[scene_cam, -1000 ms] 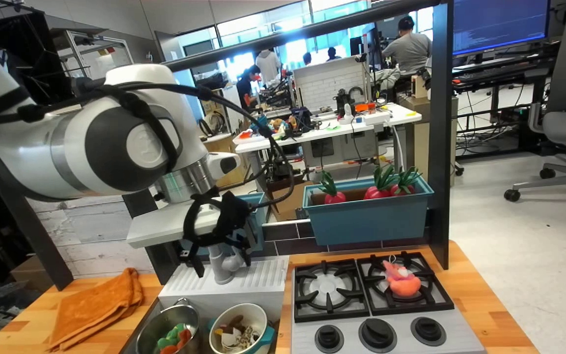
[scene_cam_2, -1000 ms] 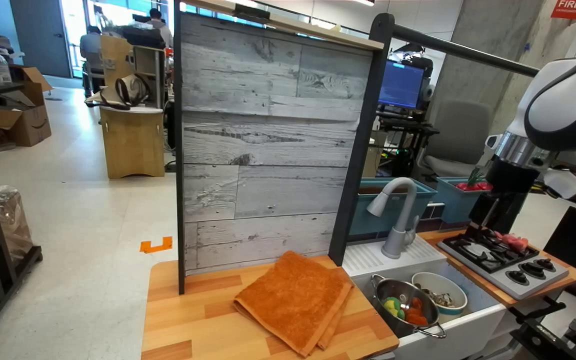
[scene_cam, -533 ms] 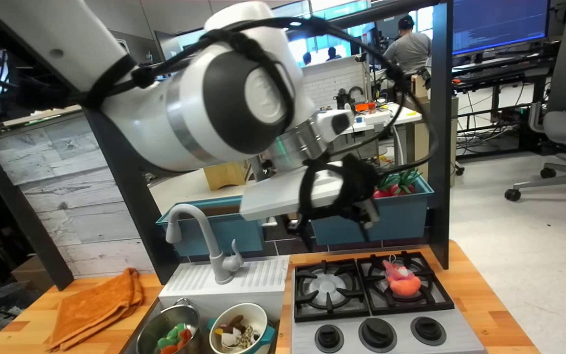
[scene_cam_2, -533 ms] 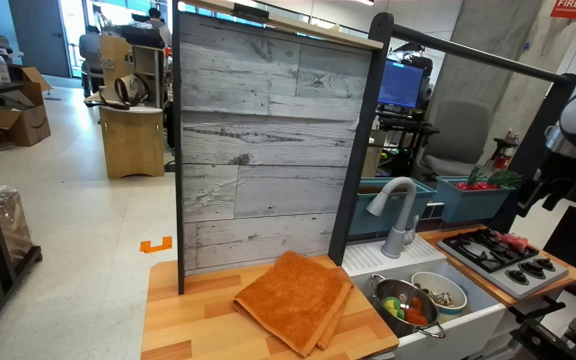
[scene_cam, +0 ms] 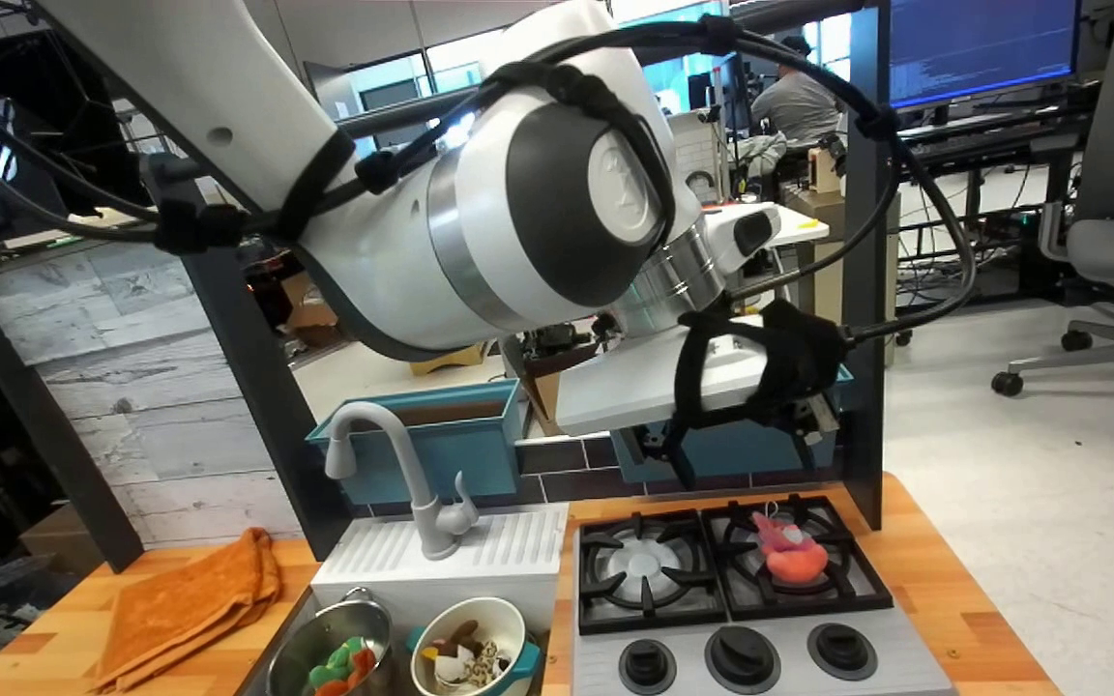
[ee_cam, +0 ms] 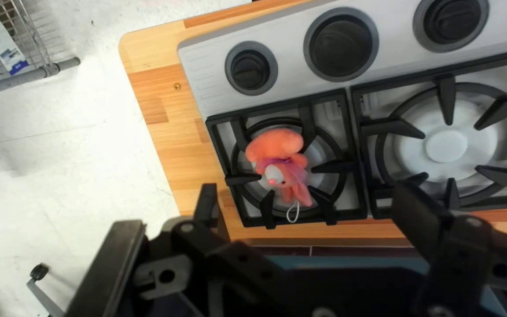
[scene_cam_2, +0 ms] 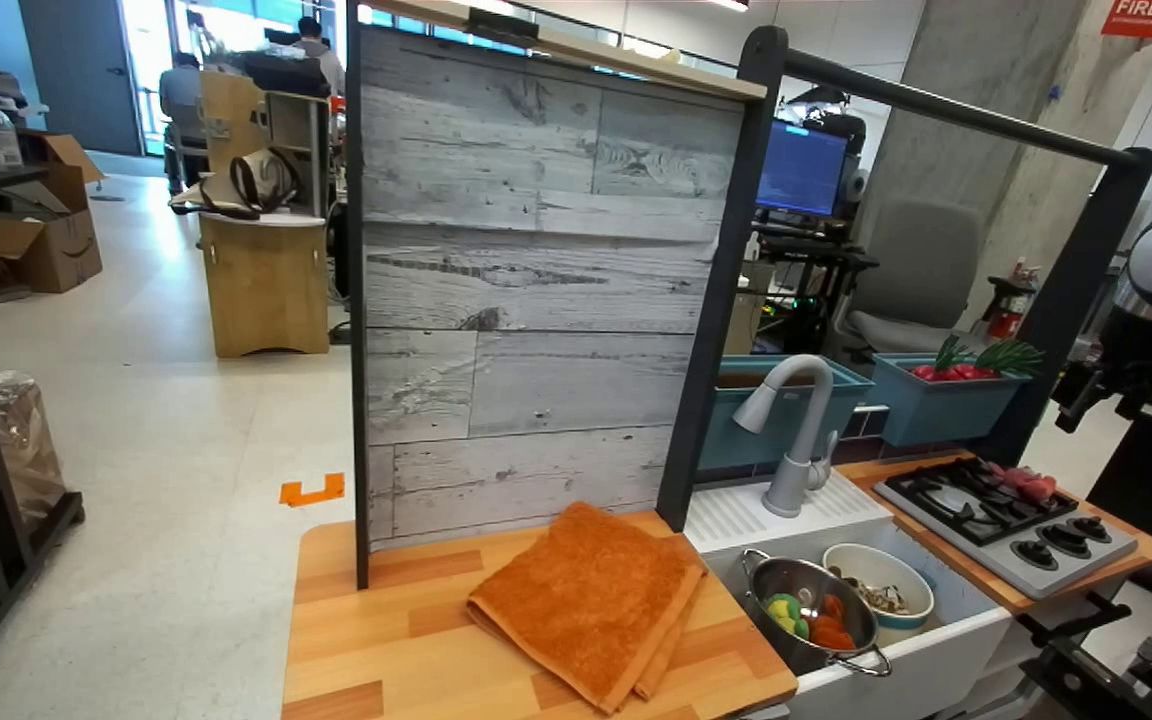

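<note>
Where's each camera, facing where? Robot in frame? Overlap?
An exterior view: in front of the counter, facing the stove; arm and open claw show.
An exterior view: near the orange towel, facing the wood panel; arm and claw partly show.
Wrist view: on the arm, looking down at the pink toy on the stove; claw at bottom.
Shared: both exterior views show orange towel, wood panel, stove, pink toy.
</note>
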